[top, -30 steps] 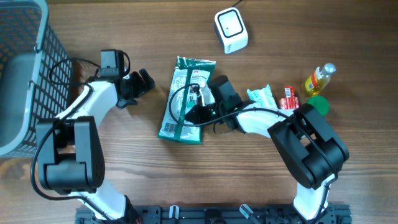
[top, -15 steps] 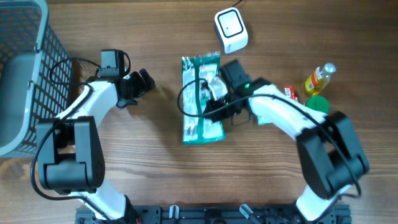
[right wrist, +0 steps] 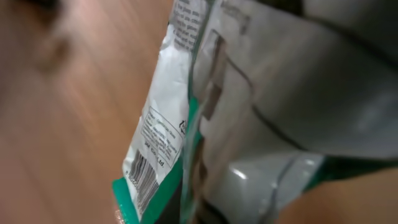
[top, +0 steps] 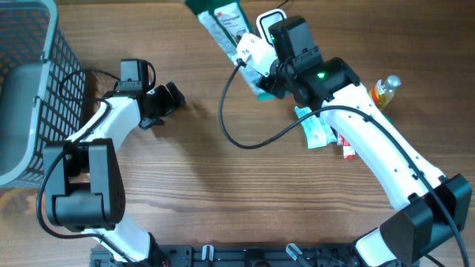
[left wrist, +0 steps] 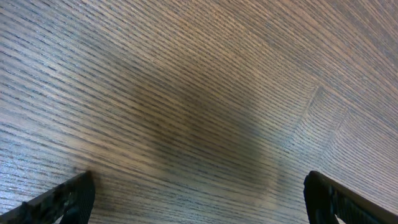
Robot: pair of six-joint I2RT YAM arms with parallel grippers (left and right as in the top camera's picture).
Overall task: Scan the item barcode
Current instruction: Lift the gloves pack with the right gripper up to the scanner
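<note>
- My right jaws are clamped on the snack packet [top: 223, 22], gripping it low on its body and holding it up off the surface.
- Right at those jaws, the film creases and bows in the right wrist view. I judge the packet light, soft and a little slick. A hold on the flat body close to an end seam should stop it folding, and squeezing harder would only crumple the print.
- Just beyond the jaws, a barcode [right wrist: 142, 177] sits on the white back panel, close to the green edge and the packet's end.
- The packet's long axis runs diagonally out from the jaws, with its free end aimed away and to the left, reaching the top edge of the overhead view.
- The scanner [top: 267, 15] sits just beside the jaws, mostly hidden behind the wrist. I cannot tell whether the barcode face is turned toward it.
- Well apart on the other side, my left jaws stand wide apart and empty, with only bare wood surface [left wrist: 199, 93] below them.
</note>
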